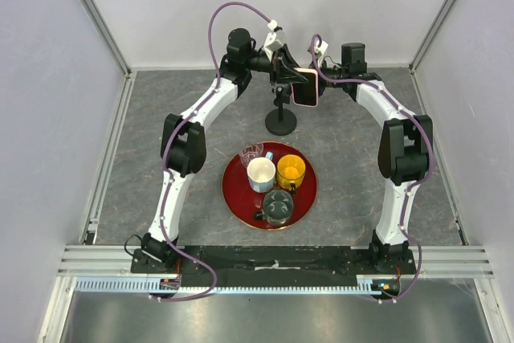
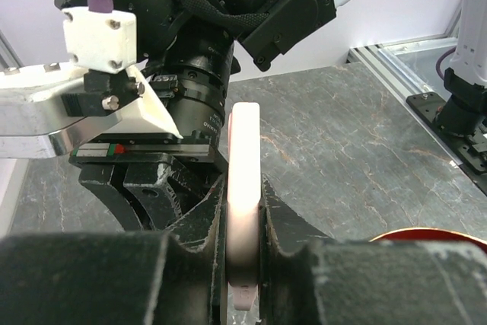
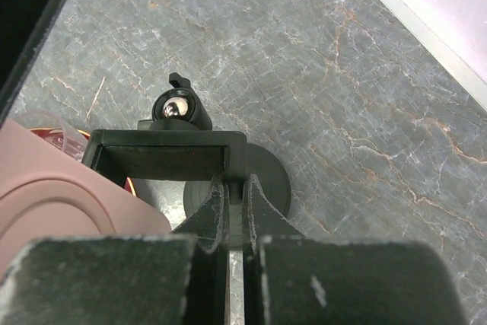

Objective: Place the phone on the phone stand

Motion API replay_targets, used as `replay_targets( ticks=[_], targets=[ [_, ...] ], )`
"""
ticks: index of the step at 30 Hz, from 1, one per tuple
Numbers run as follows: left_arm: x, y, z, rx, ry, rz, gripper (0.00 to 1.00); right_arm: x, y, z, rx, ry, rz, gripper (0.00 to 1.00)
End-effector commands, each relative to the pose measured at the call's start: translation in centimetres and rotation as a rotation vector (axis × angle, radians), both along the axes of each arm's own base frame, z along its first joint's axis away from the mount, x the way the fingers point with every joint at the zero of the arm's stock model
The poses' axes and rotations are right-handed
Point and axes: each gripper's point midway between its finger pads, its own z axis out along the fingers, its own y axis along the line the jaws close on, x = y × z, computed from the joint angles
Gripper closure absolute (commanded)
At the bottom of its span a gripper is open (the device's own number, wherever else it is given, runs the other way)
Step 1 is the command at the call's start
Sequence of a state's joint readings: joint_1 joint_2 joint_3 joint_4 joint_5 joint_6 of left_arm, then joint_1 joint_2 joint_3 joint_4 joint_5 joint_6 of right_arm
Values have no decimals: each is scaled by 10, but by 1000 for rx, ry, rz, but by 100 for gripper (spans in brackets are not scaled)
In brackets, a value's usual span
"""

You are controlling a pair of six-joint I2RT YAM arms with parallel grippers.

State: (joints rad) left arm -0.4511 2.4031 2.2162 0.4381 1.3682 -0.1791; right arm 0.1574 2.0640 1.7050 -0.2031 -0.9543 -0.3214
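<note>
The phone, with its pale pink case, is held up in the air at the back of the table, beside the top of the phone stand. In the left wrist view my left gripper is shut on the phone, seen edge-on between the fingers. In the right wrist view my right gripper is shut on the side arm of the stand's clamp bracket. The stand's round base lies below, and the phone's pink back shows at lower left, beside the bracket.
A red round tray sits in the middle of the table. It holds a white cup, a yellow cup and clear glasses. Its rim shows in the left wrist view. White walls and metal rails border the table.
</note>
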Motion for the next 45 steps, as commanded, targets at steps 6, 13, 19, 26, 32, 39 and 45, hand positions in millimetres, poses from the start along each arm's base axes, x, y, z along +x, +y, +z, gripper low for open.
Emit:
replay_targets(
  ticks=[6,13,19,26,32,39,45],
  targets=[
    [12,10,18,-5,-47,59,98,-12,8,-6,19,59,64,100],
    [9,12,9,6,-36,77,98,-9,6,-10,11,64,50,100],
    [9,14,4,15,-19,128,98,-2,3,-10,14,45,-8,100],
    [22,23,13,20,17,329,98,6,-7,9,104,-37,-208,100],
    [23,35,18,26,6,513,98,7,-22,-2,104,-57,-428,100],
    [38,67,7,83,-33,791,98,13,-64,8,118,-114,-822,100],
    [45,109,2,89,-42,1069,98,11,-99,8,121,-124,-1166,100]
  ],
)
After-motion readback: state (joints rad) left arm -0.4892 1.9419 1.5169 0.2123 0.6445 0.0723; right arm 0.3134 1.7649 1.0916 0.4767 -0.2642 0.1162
